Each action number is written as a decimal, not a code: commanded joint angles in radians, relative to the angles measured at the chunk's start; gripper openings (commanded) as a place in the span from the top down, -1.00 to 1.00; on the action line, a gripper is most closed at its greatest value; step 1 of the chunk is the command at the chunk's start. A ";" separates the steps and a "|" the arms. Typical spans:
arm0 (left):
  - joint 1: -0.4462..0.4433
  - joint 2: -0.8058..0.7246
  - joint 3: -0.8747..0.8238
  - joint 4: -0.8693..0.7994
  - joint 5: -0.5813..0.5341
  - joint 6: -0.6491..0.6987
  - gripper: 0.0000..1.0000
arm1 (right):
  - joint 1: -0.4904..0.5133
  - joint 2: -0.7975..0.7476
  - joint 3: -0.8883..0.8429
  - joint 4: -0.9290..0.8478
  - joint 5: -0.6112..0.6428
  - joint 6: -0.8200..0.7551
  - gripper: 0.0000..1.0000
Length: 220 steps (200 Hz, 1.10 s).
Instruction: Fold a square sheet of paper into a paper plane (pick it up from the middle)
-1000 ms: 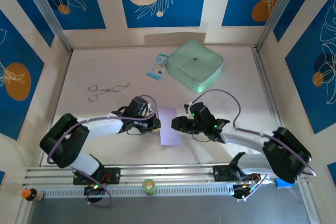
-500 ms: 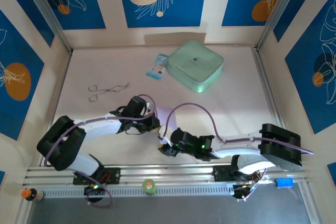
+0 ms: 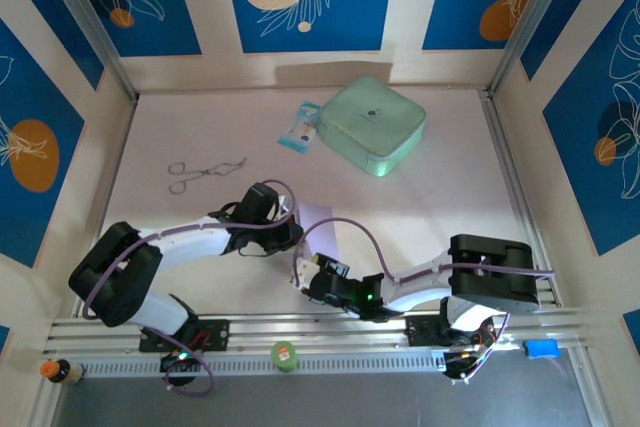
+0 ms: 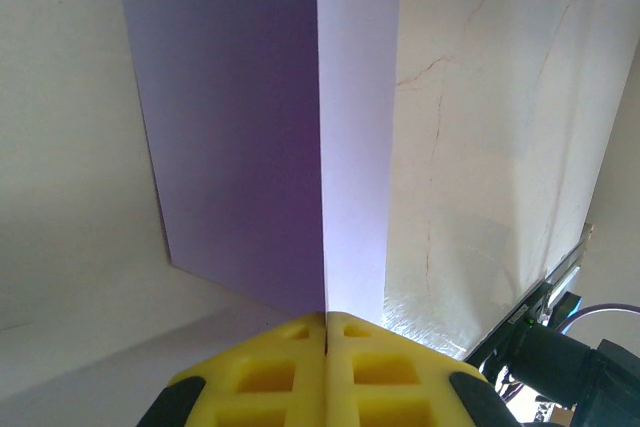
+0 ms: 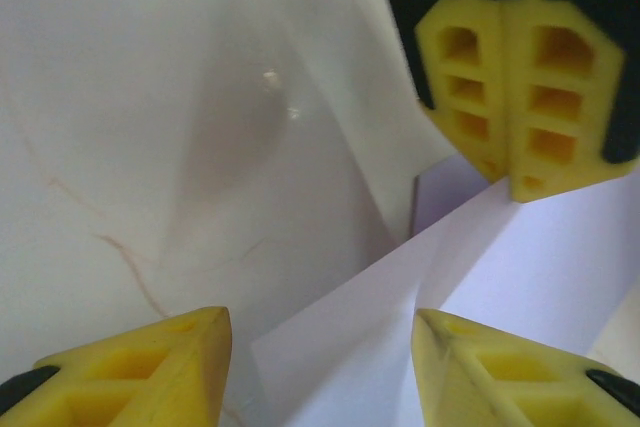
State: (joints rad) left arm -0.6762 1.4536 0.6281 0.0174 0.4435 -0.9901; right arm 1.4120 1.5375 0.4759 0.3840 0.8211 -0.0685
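Note:
The square sheet of paper (image 3: 320, 231) is pale lavender and creased down its middle, with one half standing up. My left gripper (image 3: 295, 235) holds it at the left edge. In the left wrist view the yellow fingers (image 4: 380, 367) are pressed together on the crease of the sheet (image 4: 250, 127). My right gripper (image 3: 308, 282) lies low at the sheet's near end. In the right wrist view it (image 5: 320, 352) stands open, with a corner of the paper (image 5: 400, 347) between its spread fingertips. The left gripper's shut fingers (image 5: 520, 77) show beyond.
A mint-green case (image 3: 375, 124) and a blue-white packet (image 3: 299, 127) lie at the back of the table. Metal forceps (image 3: 205, 172) rest at the back left. A green-capped item (image 3: 285, 355) and a small bottle (image 3: 60, 371) sit by the front rail.
The right arm has swung from the paper's right side round to its near end, folding low over the front rail. The left gripper has kept its hold on the sheet.

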 commanded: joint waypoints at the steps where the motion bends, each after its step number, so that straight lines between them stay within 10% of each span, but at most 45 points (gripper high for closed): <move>1: 0.008 -0.024 -0.002 -0.021 -0.009 -0.007 1.00 | 0.010 -0.006 0.021 0.064 0.089 -0.004 0.04; 220: 0.008 -0.017 0.001 -0.030 -0.022 -0.008 1.00 | 0.002 -0.108 -0.025 -0.020 0.016 0.102 0.72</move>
State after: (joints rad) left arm -0.6762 1.4536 0.6281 0.0135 0.4358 -0.9905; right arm 1.4181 1.4563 0.4625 0.3523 0.8513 0.0101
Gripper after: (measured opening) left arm 0.064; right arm 0.172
